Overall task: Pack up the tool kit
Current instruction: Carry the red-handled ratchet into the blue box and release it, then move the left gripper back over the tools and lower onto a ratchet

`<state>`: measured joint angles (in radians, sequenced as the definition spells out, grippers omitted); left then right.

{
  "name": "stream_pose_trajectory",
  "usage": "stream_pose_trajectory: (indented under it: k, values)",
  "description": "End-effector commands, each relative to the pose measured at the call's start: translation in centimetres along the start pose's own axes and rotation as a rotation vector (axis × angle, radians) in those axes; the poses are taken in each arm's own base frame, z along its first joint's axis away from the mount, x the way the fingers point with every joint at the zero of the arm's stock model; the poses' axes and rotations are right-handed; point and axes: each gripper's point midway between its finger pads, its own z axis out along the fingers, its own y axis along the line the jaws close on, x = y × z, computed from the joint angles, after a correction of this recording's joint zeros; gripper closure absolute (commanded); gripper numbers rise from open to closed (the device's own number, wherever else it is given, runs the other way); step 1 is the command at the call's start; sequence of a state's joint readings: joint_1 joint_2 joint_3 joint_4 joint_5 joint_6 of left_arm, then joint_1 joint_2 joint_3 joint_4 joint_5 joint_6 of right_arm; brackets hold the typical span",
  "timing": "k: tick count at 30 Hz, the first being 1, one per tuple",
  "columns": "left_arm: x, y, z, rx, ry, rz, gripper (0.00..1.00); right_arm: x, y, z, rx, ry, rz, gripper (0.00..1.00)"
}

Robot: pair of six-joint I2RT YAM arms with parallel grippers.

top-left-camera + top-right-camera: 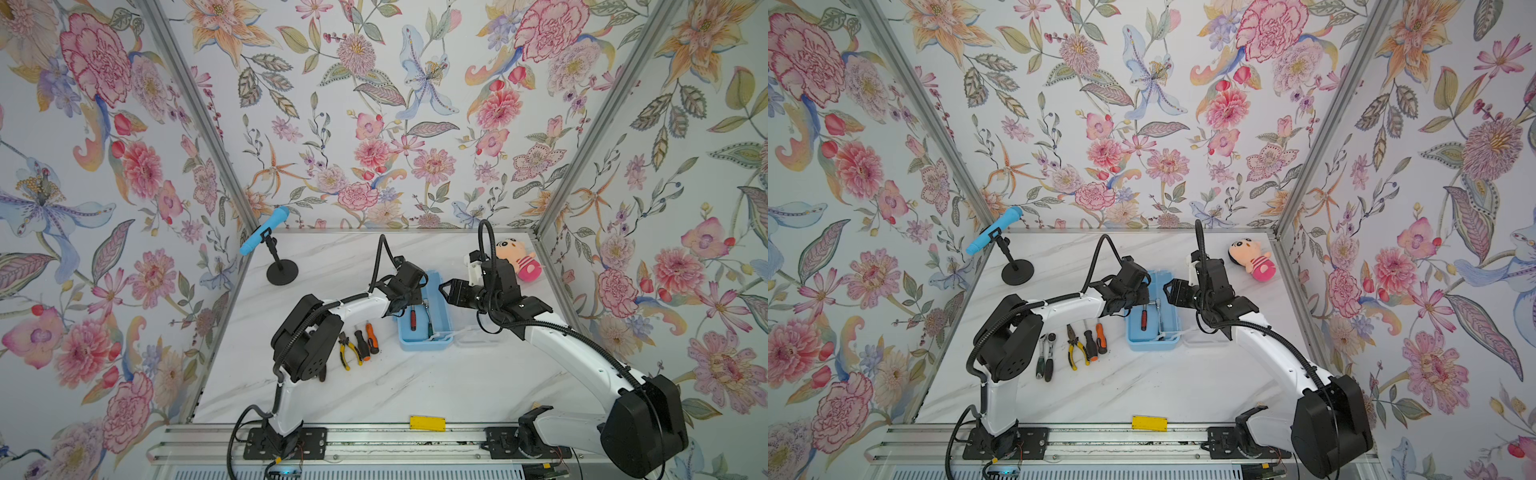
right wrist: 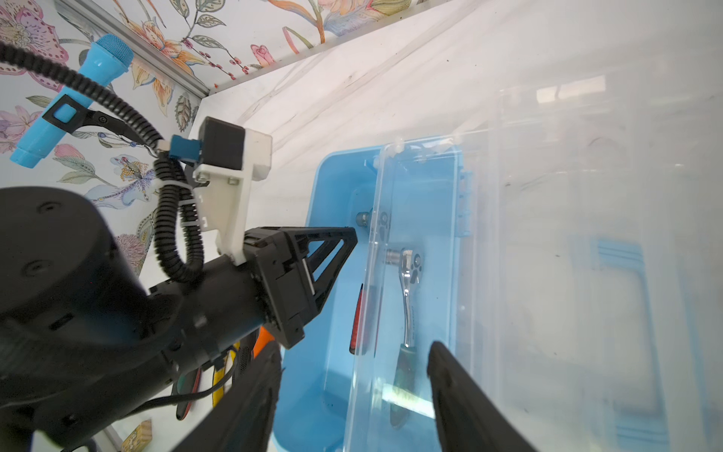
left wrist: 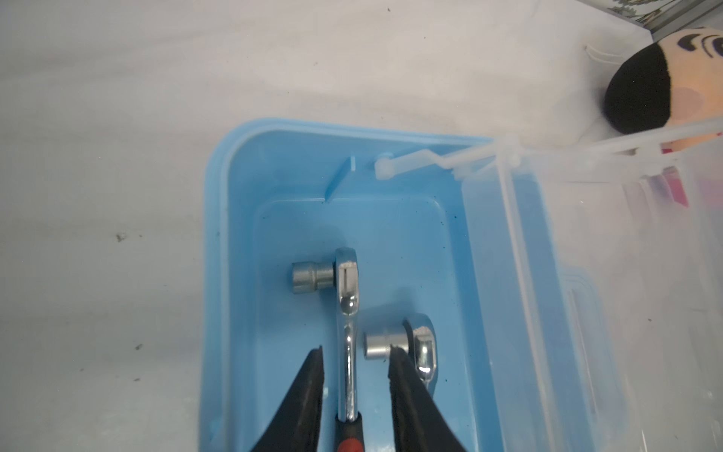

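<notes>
Staged robot booth: floral-papered walls [image 1: 374, 104], marble tabletop [image 1: 415, 386] (arms [image 1: 361, 303] on aluminium rail [image 1: 374, 440])

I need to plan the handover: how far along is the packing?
Done: the red-handled ratchet and a second ratchet lie in the open box. In hand: nothing gripped; the fingers of the left gripper stand apart astride the red-handled one's shaft. Left: two more ratchets, pliers and two screwdrivers on the table, then closing the lid.

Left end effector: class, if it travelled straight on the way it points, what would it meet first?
Most likely the chrome ratchet with the red-and-black handle, lying between the left end effector's open jaws inside the light-blue plastic box; the box floor sits just beneath. Depth is uncertain.
</notes>
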<state>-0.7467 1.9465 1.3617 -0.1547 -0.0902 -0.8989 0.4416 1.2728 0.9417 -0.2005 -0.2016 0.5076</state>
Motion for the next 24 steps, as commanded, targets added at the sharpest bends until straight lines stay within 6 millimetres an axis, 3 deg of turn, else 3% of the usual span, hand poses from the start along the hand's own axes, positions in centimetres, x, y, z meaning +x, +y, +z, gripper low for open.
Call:
stream_pose_trajectory:
  k: [1, 7, 11, 15, 18, 24]
  values:
    - [-3.2, 2.3, -4.5, -0.015, -0.096, 0.011, 0.66, -1.6, 2.1, -1.8, -0.031, -0.046, -0.059, 0.39]
    - [0.0, 10.7, -9.5, -0.137, -0.089, -0.046, 0.67, -1.0, 4.1, -2.2, -0.050, -0.044, -0.103, 0.40]
    - [4.1, 17.1, -11.9, -0.279, -0.038, -0.070, 0.68, -0.2, 5.0, -1.8, -0.069, -0.030, -0.113, 0.40]
    - [7.5, 21.8, -13.4, -0.343, 0.002, -0.142, 0.67, 0.5, 5.5, -0.5, -0.083, -0.007, -0.113, 0.40]
    - [9.6, 23.9, -14.0, -0.369, 0.026, -0.186, 0.67, 0.9, 5.6, 0.4, -0.086, 0.014, -0.113, 0.40]
    - [11.4, 25.2, -14.4, -0.392, 0.039, -0.208, 0.68, 1.5, 5.7, 1.5, -0.092, 0.031, -0.110, 0.40]
